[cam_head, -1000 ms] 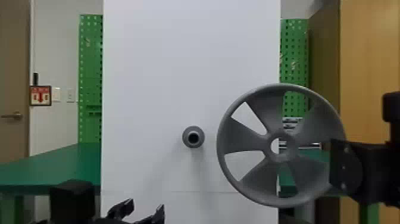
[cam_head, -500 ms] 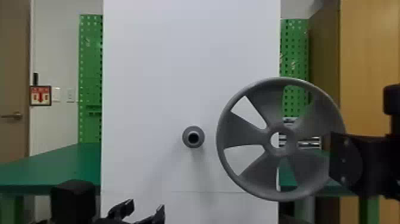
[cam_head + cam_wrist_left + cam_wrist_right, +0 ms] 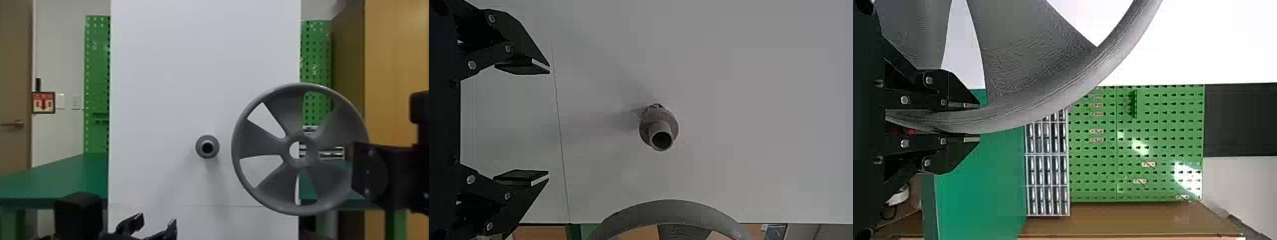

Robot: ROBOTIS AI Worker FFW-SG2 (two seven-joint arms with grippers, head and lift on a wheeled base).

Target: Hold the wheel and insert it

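Left hand [image 3: 157,222]: low in front of the white board [image 3: 159,79], fingers wide apart
Peg [image 3: 207,146]: sticking out from the white board
Wheel [image 3: 305,151]: upright, right of the peg and apart from it
Right hand [image 3: 370,174]: closed on the wheel's rim, at its right side

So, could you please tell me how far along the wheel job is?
Done: the right gripper is shut on the rim. In hand: the wheel is held beside the peg, toward the robot's right. Remaining: lining up its hub and, presumably, pushing it onto the peg, which stands bare on the white board.
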